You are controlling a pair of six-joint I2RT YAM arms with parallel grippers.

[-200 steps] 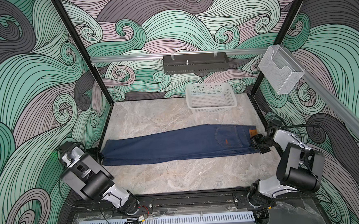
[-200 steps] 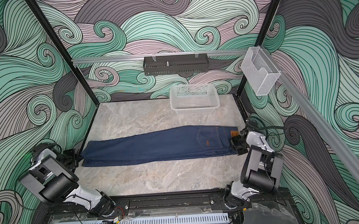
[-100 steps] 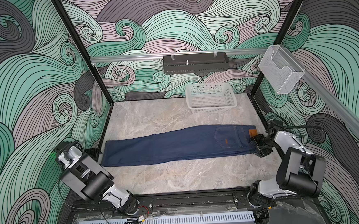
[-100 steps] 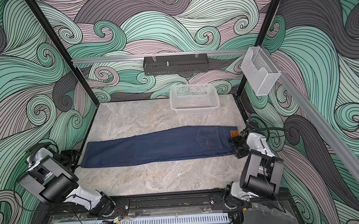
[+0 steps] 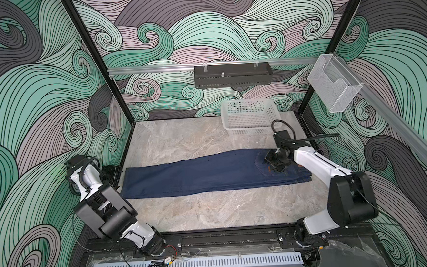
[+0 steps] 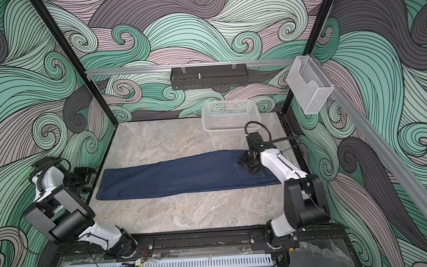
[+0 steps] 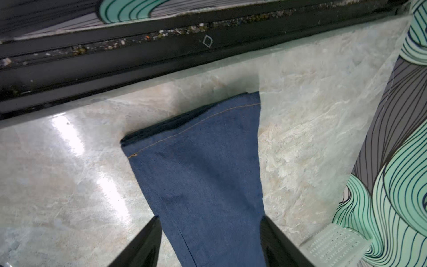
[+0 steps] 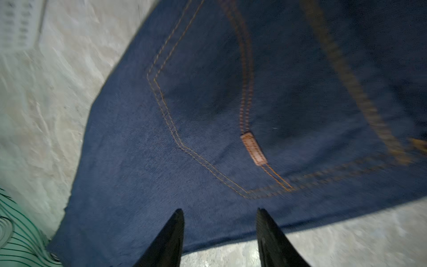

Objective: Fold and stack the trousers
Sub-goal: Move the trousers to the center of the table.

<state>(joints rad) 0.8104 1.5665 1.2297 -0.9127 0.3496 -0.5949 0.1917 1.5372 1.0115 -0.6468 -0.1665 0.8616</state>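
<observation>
The dark navy trousers (image 5: 197, 174) (image 6: 172, 176) lie flat across the marble table, legs stacked lengthwise, hems to the left and waist to the right. My left gripper (image 5: 112, 172) (image 6: 89, 176) sits at the table's left edge, just off the hems. In the left wrist view it is open (image 7: 210, 222), its fingers straddling the leg (image 7: 203, 173) from above. My right gripper (image 5: 272, 161) (image 6: 246, 162) hovers over the back pocket (image 8: 208, 115). It is also open (image 8: 219, 213), with only denim below and nothing between its fingers.
A white mesh basket (image 5: 251, 117) (image 6: 230, 117) stands at the back right, just behind the right wrist. A black tray (image 5: 231, 75) hangs on the rear rail, and a clear holder (image 5: 334, 86) on the right rail. Bare table (image 5: 199, 216) lies in front of the trousers.
Both grippers have opened and let go of the trousers' ends. The right arm has risen and swung left from the waistband to over the back pocket. The trousers lie as before.
</observation>
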